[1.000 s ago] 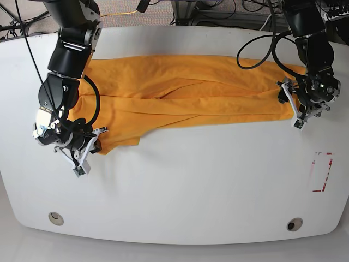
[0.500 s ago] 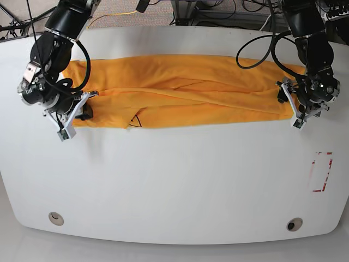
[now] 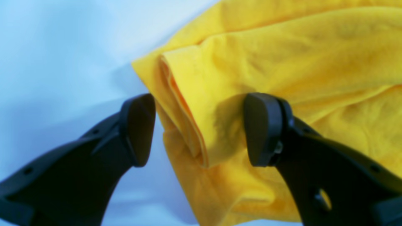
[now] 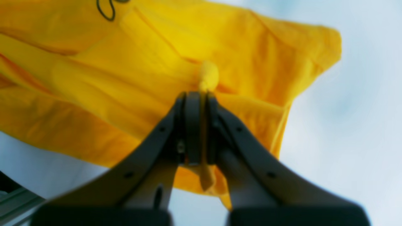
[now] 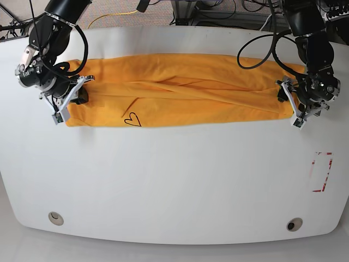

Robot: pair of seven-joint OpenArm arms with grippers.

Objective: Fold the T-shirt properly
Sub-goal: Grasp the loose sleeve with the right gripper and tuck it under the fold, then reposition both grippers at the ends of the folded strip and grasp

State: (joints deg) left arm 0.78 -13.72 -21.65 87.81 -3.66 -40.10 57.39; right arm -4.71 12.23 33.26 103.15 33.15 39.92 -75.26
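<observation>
**Two grippers at the shirt's ends**

Your right gripper (image 4: 195, 125) is clamped tight on a pinch of the T-shirt (image 5: 180, 90). Your left gripper (image 3: 198, 128) stands apart, a folded hem between its fingers (image 3: 262, 128), not squeezed. From both, the shirt stretches as a long band across the white table (image 5: 174, 180), its heart outline (image 5: 131, 119) near the right gripper.

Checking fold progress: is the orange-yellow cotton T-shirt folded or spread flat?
Folded. The orange-yellow cotton T-shirt lies as a long narrow band across the white table, with layered edges visible at its end in the left wrist view.
</observation>
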